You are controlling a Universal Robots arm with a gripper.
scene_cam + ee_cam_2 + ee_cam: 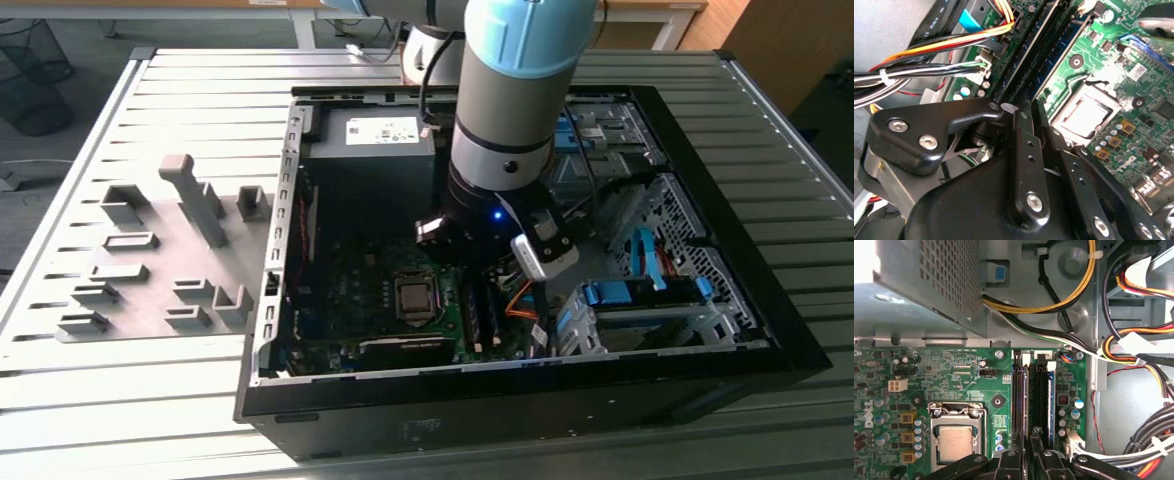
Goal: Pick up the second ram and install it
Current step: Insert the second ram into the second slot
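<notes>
Cut off at the exterior view's top edge: upper arm (534,40). Behind the wrist, hidden: back right part of the motherboard (387,290). Gripper (1026,460) base cropped at the first wrist view's bottom edge.

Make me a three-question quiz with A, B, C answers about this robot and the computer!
1. Where is the gripper?
A. down on the floor
B. over the memory slots inside the computer case
C. outside the computer

2. What colour is the motherboard?
A. red
B. white
C. green

3. How is the computer case?
A. open, lying flat on the table
B. closed
C. standing upright

Answers:
1 B: the first wrist view shows it right at the slots.
2 C: the board is green in both wrist views.
3 A: the exterior view looks down into it.
</notes>
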